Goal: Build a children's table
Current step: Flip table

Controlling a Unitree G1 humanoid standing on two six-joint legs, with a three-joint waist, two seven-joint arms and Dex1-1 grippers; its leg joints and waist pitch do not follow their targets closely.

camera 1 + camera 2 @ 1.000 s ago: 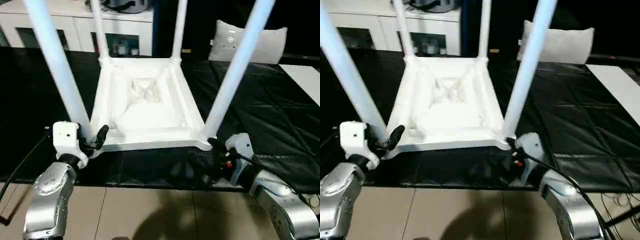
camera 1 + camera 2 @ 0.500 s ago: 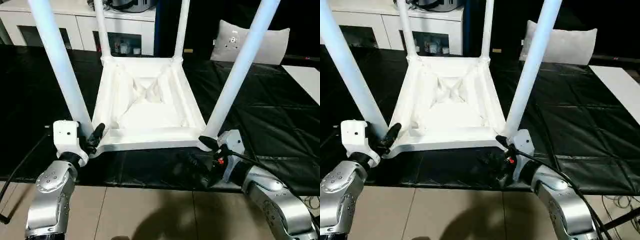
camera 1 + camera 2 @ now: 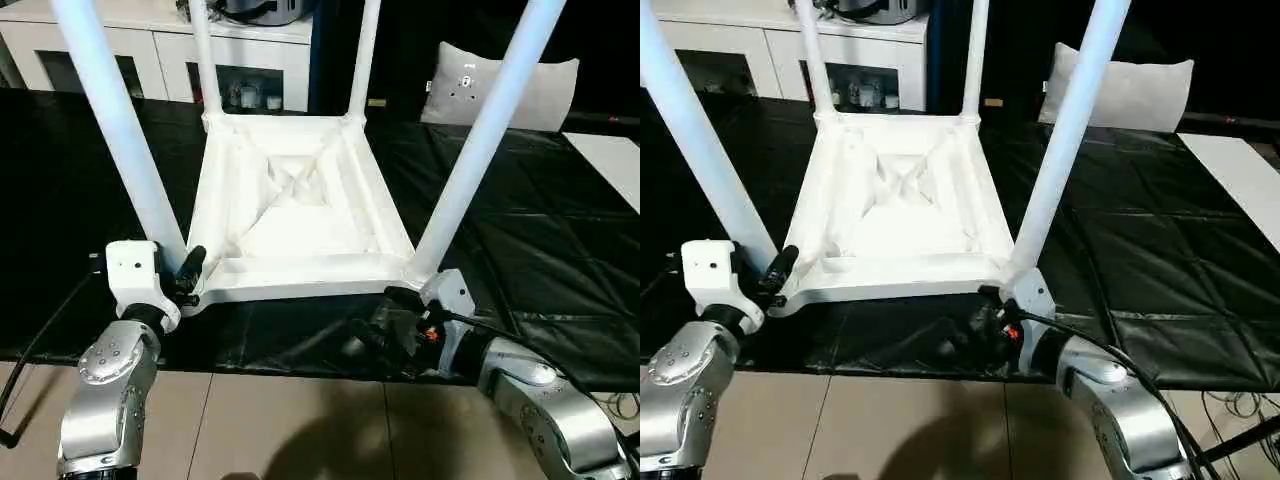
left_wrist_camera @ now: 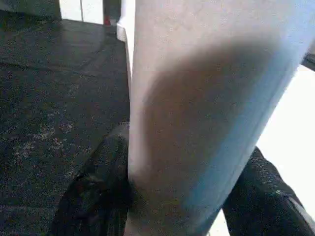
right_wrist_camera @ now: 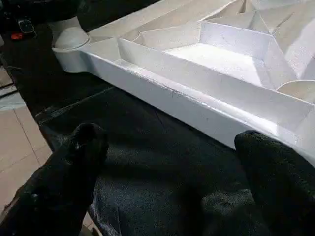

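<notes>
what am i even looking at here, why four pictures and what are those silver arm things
It is a humanoid robot building a small white children's table. Two pictures come from cameras in its head, looking down over its silver forearms. The other two come from cameras on its wrists, looking along each tool's two black fingers.

The table lies upside down on a black sheet, its ribbed underside facing up and all four legs standing in the corner sockets.

The left tool is closed around the base of the near left leg; the left wrist picture shows that leg between the fingers. The right tool is open beside the table's near right corner, holding nothing.

Behind stand a white cabinet and a grey cushion.
</notes>
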